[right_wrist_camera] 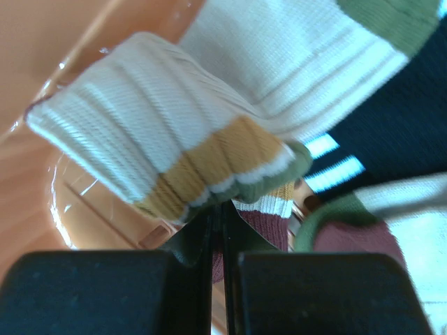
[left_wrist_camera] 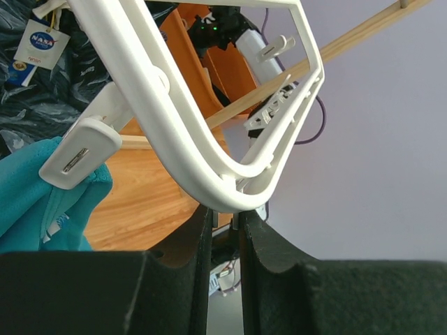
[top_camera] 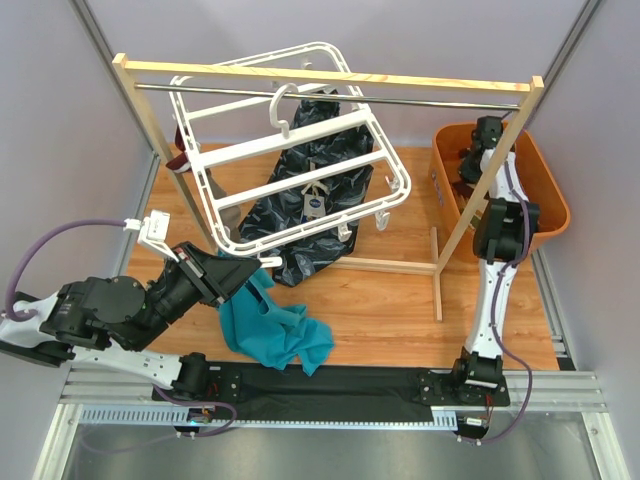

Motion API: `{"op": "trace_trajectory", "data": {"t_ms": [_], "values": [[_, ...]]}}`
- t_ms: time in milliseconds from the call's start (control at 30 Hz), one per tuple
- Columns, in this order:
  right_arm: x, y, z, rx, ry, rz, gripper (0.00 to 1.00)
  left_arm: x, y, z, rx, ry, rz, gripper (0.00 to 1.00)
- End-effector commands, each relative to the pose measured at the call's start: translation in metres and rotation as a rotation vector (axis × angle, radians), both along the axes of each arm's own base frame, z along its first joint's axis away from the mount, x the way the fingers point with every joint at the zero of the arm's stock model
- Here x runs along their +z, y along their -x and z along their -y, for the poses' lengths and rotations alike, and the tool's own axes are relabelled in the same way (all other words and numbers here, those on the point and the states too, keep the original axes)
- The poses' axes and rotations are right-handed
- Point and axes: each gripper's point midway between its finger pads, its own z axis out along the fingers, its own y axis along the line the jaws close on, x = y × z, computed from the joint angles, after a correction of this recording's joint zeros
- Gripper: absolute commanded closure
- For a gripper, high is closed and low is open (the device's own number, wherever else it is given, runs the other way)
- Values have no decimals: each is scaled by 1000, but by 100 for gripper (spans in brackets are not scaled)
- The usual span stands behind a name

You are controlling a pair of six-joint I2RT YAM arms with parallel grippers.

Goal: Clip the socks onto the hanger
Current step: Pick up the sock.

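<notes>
Pinching the ribbed cuff of a soft, probably limp striped sock [right_wrist_camera: 140, 132], the right gripper [right_wrist_camera: 218, 213] sits closed in the orange basket [top_camera: 552, 205] at two o'clock. The left gripper [left_wrist_camera: 225, 216] clamps the stiff hanger [left_wrist_camera: 174, 118] at eight o'clock.

Wooden rack [top_camera: 430, 80] with metal rail [top_camera: 430, 101], orange bin [top_camera: 445, 185], dark patterned cloth [top_camera: 300, 258], wooden tabletop [top_camera: 390, 310]

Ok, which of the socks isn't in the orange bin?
None that I can see; the teal cloth is heaped on the table by the left hand; the cream striped sock and black sock lie inside the bin.
</notes>
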Motion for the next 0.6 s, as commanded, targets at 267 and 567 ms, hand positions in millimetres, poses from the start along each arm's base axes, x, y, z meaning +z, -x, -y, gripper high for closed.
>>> {"op": "trace_trajectory", "data": {"t_ms": [267,567], "values": [[191,16,17,-47,-254,429,100,-15,4,3,-25,-39,-4,100],[262,59,5,-37,-445,584,100,-13,4,3,-31,-33,0,100]]}}
